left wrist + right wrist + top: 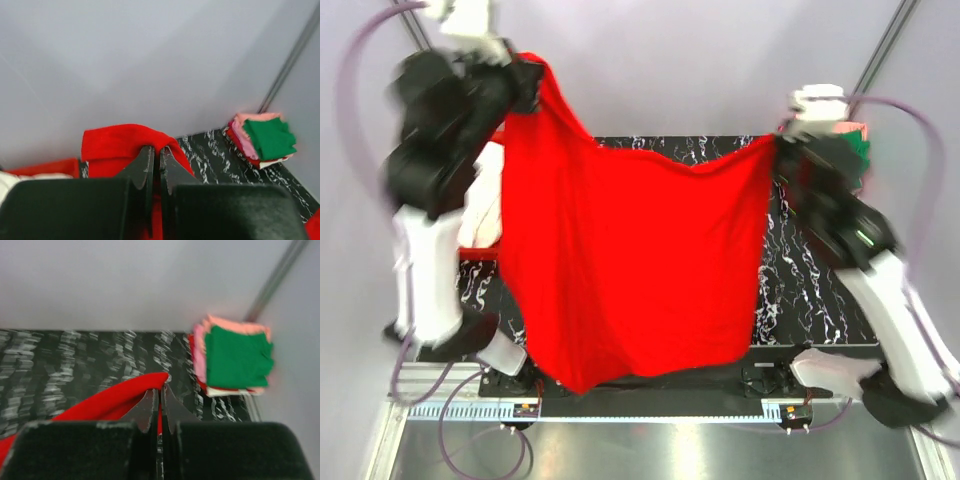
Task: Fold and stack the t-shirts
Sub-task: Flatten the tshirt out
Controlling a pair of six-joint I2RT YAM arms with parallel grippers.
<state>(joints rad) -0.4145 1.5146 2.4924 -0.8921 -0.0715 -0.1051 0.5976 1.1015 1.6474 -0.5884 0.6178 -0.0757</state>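
Note:
A bright red t-shirt (630,270) hangs spread in the air between my two arms, its lower edge drooping over the table's near edge. My left gripper (528,78) is shut on its upper left corner, held high; in the left wrist view the red cloth (120,145) bunches over the closed fingertips (156,150). Lower on the right, my right gripper (782,148) is shut on the other corner, red cloth (120,395) pinched between its fingers. A stack of folded t-shirts (232,357) with a green one on top lies at the far right corner (262,139).
The black marbled table (810,290) lies under the shirt. A red plastic bin (42,167) with pale cloth in it stands at the left, partly hidden behind my left arm (485,215). Grey walls and a slanted metal pole (880,50) stand at the back.

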